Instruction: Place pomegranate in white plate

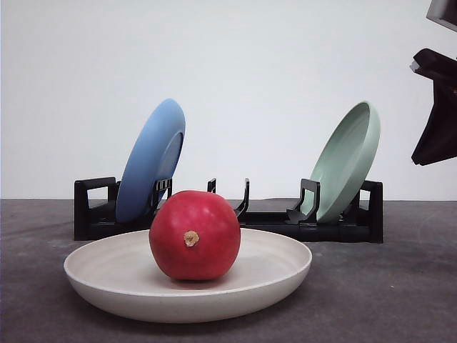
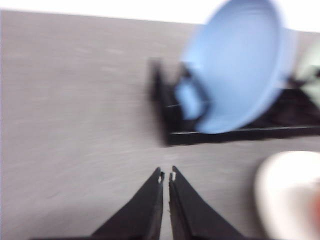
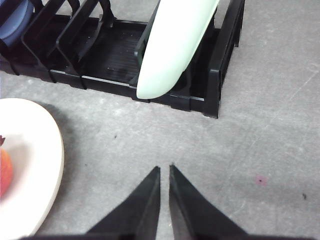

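Pomegranate point(image 1: 194, 234) rested inside the white plate point(image 1: 114, 275), stem nub facing the front camera. Left gripper point(image 2: 166, 176) and right gripper point(image 3: 164, 171) were both nearly closed, holding nothing, above bare table point(image 3: 260, 150).

The right gripper point(image 3: 164, 171), jaws together, hangs over grey table point(image 3: 260, 145) near the black rack point(image 3: 100, 55).

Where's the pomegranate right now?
In the front view, the pomegranate sits in the white plate near the table's front, left of centre, ahead of the black dish rack holding the blue plate.
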`<act>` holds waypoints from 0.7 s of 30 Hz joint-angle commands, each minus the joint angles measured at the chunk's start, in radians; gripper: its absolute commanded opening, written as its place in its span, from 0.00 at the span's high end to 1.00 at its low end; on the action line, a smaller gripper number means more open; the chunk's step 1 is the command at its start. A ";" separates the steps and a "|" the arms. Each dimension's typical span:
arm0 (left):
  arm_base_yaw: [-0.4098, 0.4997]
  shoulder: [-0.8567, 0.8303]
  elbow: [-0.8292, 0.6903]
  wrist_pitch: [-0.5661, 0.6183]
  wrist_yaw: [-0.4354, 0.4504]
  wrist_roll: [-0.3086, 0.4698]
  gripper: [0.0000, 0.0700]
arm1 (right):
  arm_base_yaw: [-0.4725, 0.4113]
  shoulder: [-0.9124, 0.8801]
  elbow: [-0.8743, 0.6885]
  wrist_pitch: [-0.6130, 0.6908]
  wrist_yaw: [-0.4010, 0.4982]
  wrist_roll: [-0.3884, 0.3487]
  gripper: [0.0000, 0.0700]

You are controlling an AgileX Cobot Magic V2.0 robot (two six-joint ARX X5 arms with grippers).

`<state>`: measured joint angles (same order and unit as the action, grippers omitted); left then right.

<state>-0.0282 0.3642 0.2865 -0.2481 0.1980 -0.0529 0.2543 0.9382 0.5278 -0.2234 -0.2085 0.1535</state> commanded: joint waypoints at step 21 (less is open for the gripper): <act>0.018 -0.362 -0.275 0.084 -0.216 0.041 1.00 | 0.003 0.006 0.000 0.011 -0.001 -0.005 0.96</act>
<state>-0.0109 0.0036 0.0216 -0.1783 -0.0170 -0.0245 0.2543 0.9382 0.5274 -0.2222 -0.2085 0.1535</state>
